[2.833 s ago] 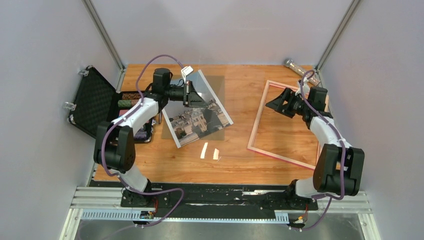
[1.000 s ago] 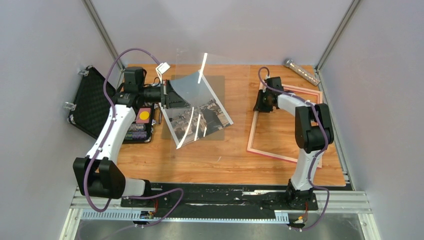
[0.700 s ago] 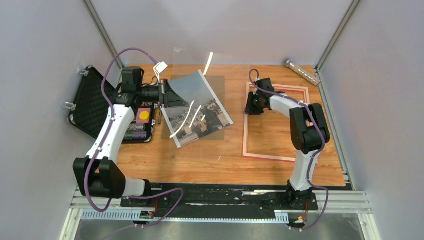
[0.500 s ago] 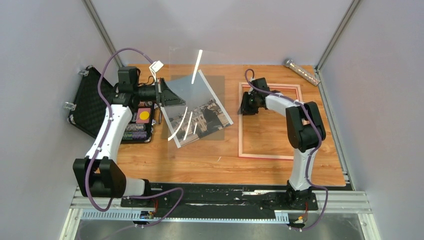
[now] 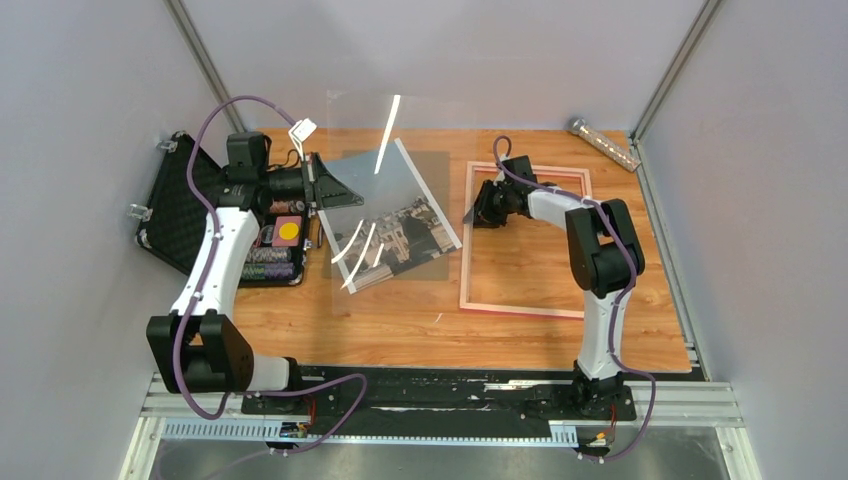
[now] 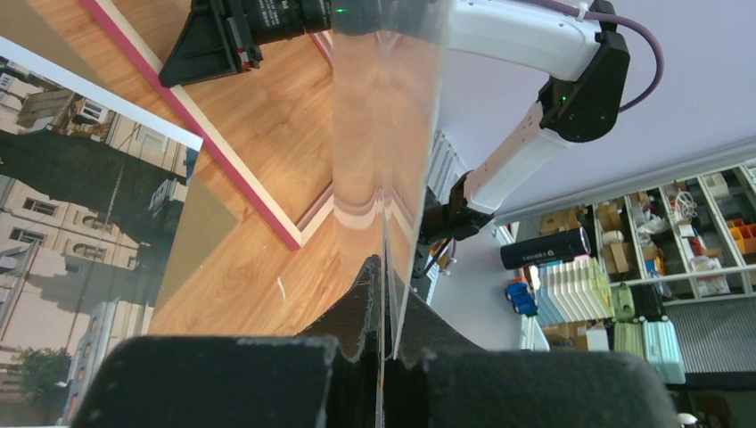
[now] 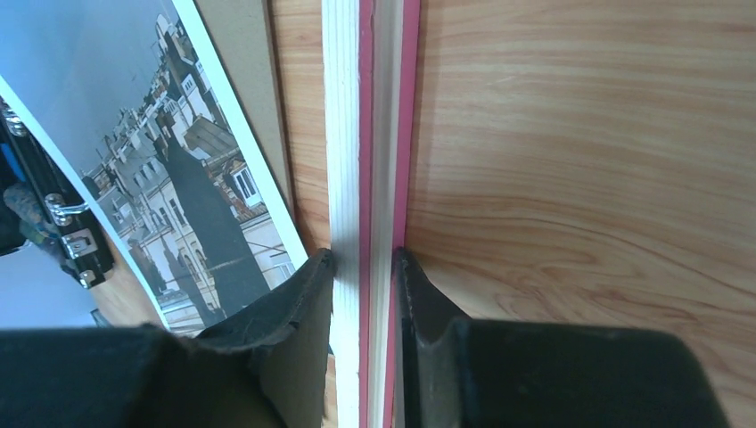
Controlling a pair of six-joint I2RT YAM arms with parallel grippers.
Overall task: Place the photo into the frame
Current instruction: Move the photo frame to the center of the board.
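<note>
Desk: Rails nearest the arm bases, are they the frame (image 5: 520,310)?

Field: Yes. Its near rail lies flat on the wooden table (image 5: 380,330). Further back, the right gripper (image 7: 365,259) is clamped across the left rail, one finger on each side, a little back of the rail's middle.

Desk: And the photo?

Field: The photo (image 5: 410,222) lies face up on a brown backing board (image 5: 436,170). It is to the left of that gripper and just beside the rail it pinches (whether paper and rail touch, I cannot tell).

Desk: Lined up?

Field: No. The frame's long sides run near to far, about square to the table. The photo's right edge leans leftward as it goes back, so the print sits skewed against the opening.

Desk: Left arm?

Field: The left gripper (image 6: 385,285) hangs over the photo's far-left part. Its jaws are shut on the edge of a clear sheet (image 6: 383,116), which is raised above the print and catches streaks of light.

Desk: Which arm is nearer?

Field: The left is directly above the print but its jaws are full. The right is at its side, holding the rail. My reading is that the gap to close runs sideways, and a turn is needed to square the two. An open black case (image 5: 180,200) sits at the left edge, and a tube (image 5: 603,143) lies in the far-right corner.
</note>
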